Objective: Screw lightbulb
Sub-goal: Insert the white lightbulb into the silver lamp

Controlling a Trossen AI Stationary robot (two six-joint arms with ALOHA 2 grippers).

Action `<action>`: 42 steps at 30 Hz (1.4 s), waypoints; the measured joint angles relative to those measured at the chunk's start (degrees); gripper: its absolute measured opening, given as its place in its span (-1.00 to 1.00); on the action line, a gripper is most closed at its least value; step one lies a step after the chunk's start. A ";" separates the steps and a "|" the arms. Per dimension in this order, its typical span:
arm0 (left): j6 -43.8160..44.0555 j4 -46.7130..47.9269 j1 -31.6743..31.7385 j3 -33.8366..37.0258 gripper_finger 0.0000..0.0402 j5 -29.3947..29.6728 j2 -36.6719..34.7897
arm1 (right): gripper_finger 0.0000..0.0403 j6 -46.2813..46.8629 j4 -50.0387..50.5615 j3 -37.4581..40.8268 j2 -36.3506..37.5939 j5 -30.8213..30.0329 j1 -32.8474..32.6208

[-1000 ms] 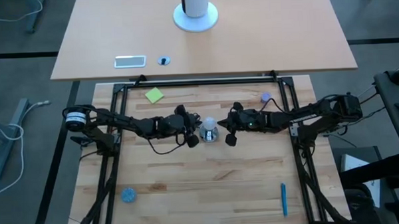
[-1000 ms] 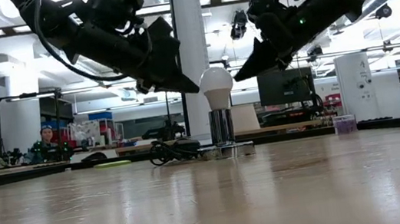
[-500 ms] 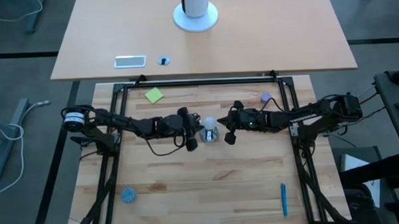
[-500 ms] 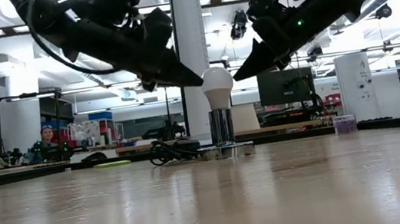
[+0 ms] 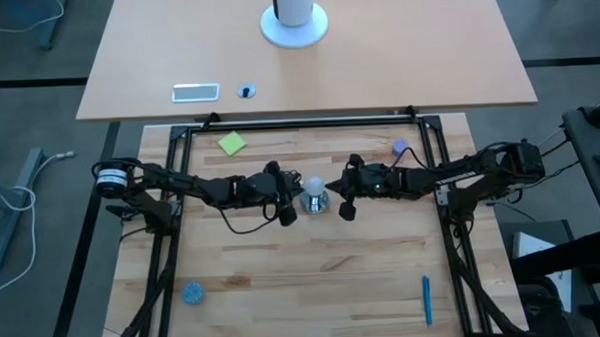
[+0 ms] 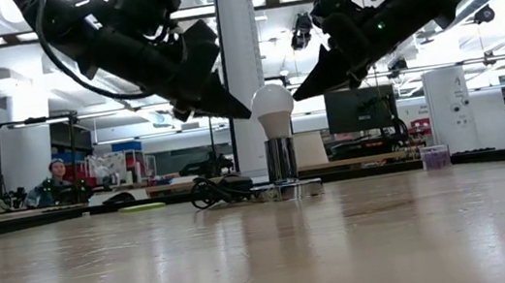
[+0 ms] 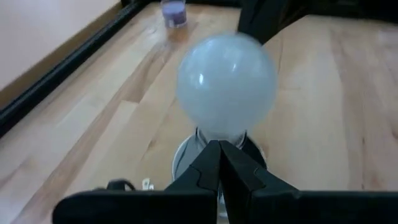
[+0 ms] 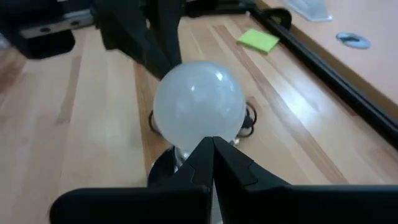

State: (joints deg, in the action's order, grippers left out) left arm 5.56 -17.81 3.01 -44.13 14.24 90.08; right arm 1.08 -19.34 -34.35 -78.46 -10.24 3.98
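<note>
- A wooden counter (image 5: 314, 278) seen from above, with two dark arms reaching in from either side toward its middle; the lightbulb (image 5: 315, 185) stands there upright, its narrow base seated in a shiny silver socket (image 6: 280, 160) with a black cord (image 6: 215, 191) coiled beside it
- The left gripper (image 5: 286, 201) sits just beside the bulb on its left; its jaws are pressed together with no gap and hold nothing; in the left wrist view the closed tips point up at the underside of the round glass
- The right gripper (image 5: 345, 197) sits just beside the bulb on the other side; its jaws are likewise closed tight and empty, tips aimed at the bulb's lower half
- From counter height both grippers hang slanted above the bulb's shoulders, one on each side, neither clearly touching it
- Compared with a second ago, the left gripper has shifted slightly, no closer to the bulb, and is still moving; the right has barely moved; the bulb and socket have not shifted
- Judged from this, the bulb already sits in the socket, but no jaws grip it; the closed tips on either side still make small moves to turn it between them
- Elsewhere: a green sticky note (image 5: 232, 143), a small purple disc (image 5: 399, 145), a blue pen (image 5: 427, 299) and a blue disc (image 5: 192, 293), all well apart from the bulb
</note>
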 joint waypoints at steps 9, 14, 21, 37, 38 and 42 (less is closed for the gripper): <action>1.39 0.95 -0.35 0.01 -1.00 -3.31 -1.14 | -1.00 1.13 3.16 0.00 0.07 -4.45 0.05; -1.42 -3.05 0.03 0.01 -1.00 -3.13 -0.85 | -1.00 -0.14 1.94 0.00 0.08 -5.12 0.46; -1.80 -2.95 0.50 -0.01 -1.00 -2.47 -0.81 | -1.00 -0.91 -0.26 0.00 0.09 -0.75 0.40; 0.93 2.71 -0.23 -0.01 -1.00 -2.07 -1.90 | -1.00 0.66 5.48 0.00 0.31 -3.23 0.05; 0.97 2.54 -0.31 -0.01 -1.00 -3.29 -1.89 | -1.00 0.40 5.68 0.00 0.29 -4.56 0.05; 0.28 -1.40 -0.09 -0.01 -1.00 -3.69 -1.05 | -1.00 -1.07 2.53 0.00 -0.18 -4.60 0.92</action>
State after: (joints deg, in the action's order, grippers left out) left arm 5.84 -19.21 2.92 -44.14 10.55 89.04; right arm 0.01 -16.81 -34.35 -78.64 -14.85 4.90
